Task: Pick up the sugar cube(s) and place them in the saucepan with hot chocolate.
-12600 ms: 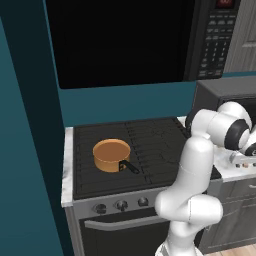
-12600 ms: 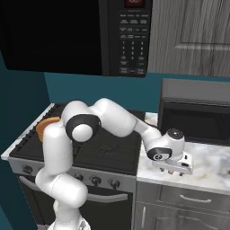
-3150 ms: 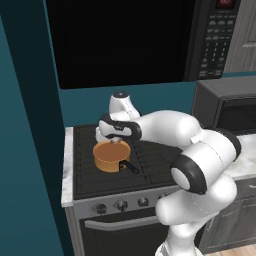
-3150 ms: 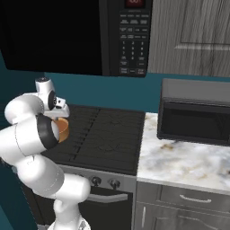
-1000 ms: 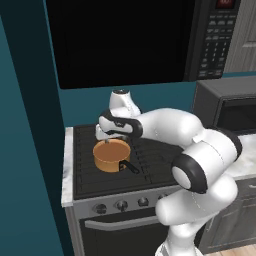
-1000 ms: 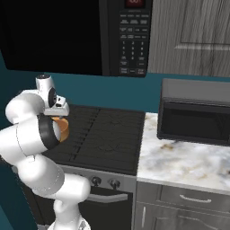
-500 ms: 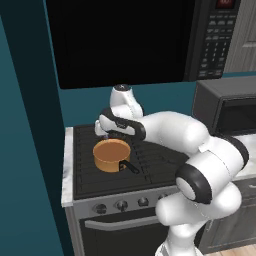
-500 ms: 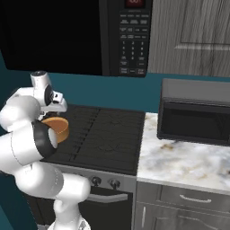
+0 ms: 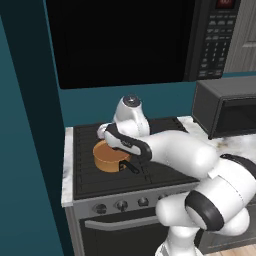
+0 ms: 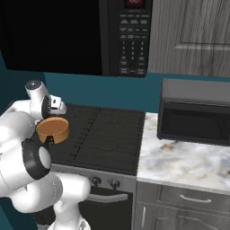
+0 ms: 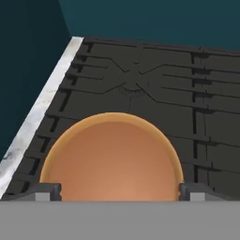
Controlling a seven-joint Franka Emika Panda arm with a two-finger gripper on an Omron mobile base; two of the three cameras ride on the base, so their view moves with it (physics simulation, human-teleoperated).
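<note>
**Hand over the pan**

Lowered slightly since half a second ago, with the wrist rolled over; pan unmoved on its burner.

Now holding the gripper (image 10: pixel 57 106) just above the saucepan (image 10: pixel 52 129), left of centre in the right base view. Seen in the left base view left of centre, with the saucepan (image 9: pixel 107 156) partly hidden under the white forearm and its short black handle (image 9: pixel 131 166) pointing toward the lower right. Resting on the black stove grates (image 9: pixel 155 172), near the marble strip (image 9: pixel 67 165) along the stove's left edge.

In the hand view, saucepan (image 11: pixel 112 157) at bottom centre, smooth brown surface inside an orange rim. Fingertips (image 11: pixel 45 191) spread wide, one at each lower corner of the pan's outline, nothing between them. Grates (image 11: pixel 154 89) across the upper half, teal wall (image 11: pixel 140 18) along the top.
</note>
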